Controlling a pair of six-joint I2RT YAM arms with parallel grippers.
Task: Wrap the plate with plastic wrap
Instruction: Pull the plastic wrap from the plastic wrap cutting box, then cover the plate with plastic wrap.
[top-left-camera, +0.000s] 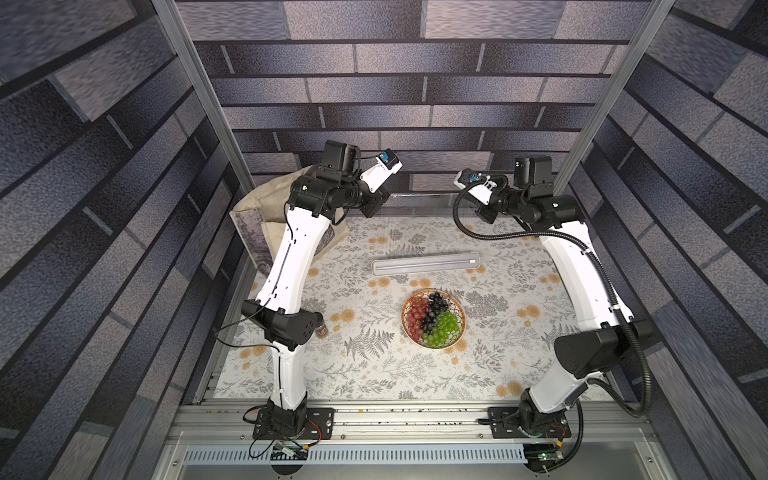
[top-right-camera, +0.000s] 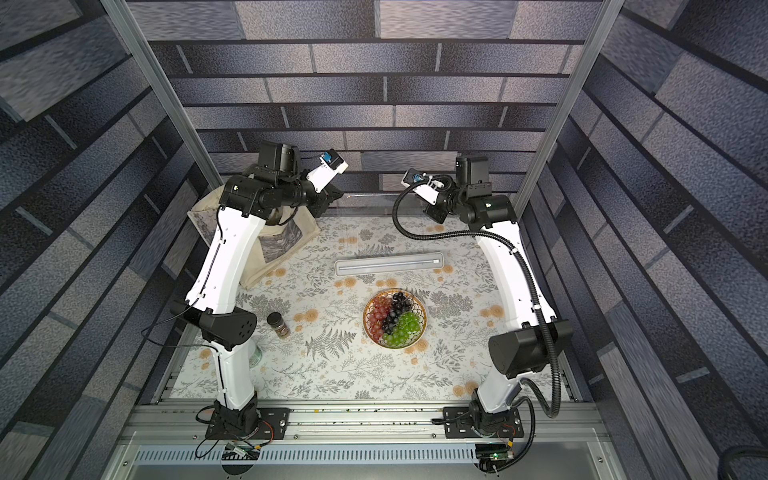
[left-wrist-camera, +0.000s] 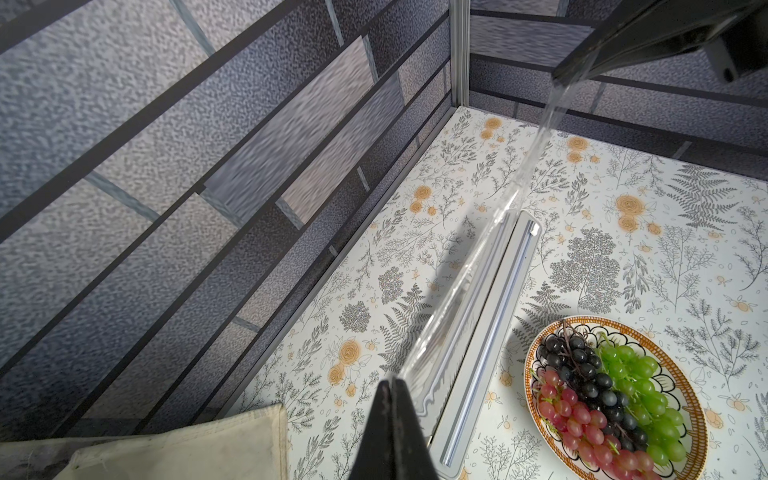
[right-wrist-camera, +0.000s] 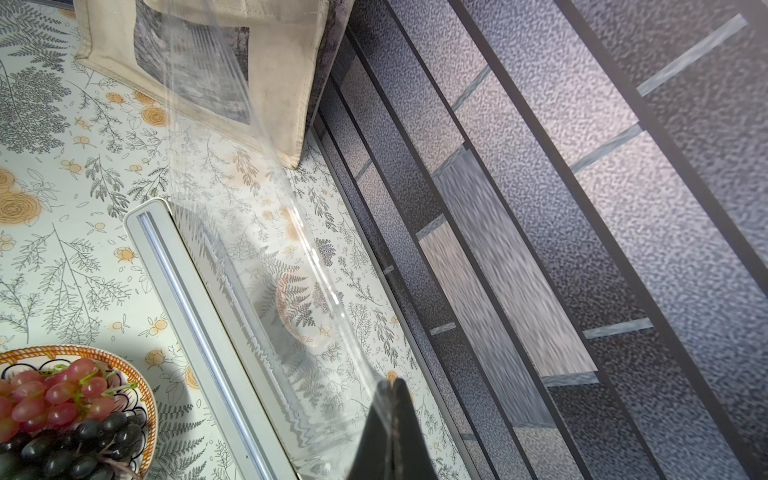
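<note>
The plate (top-left-camera: 453, 300), with a golden woven-look rim and red, dark and green grapes, sits mid-table in both top views (top-right-camera: 417, 300). Just behind it lies the long pale dispenser box (top-left-camera: 424, 266). The plastic wrap (left-wrist-camera: 536, 145) is stretched as a clear sheet between both grippers, raised above the table behind the box. My left gripper (left-wrist-camera: 395, 380) is shut on one end, my right gripper (right-wrist-camera: 390, 382) on the other. In the right wrist view the film (right-wrist-camera: 257, 249) hangs with a jagged lower edge over the box (right-wrist-camera: 187, 299). I cannot tell whether they touch.
A cream canvas bag (top-left-camera: 257, 208) stands at the back left under the left arm. A small dark-lidded jar (top-right-camera: 277, 324) stands by the left elbow. Brick-patterned walls and metal posts close in the table on three sides.
</note>
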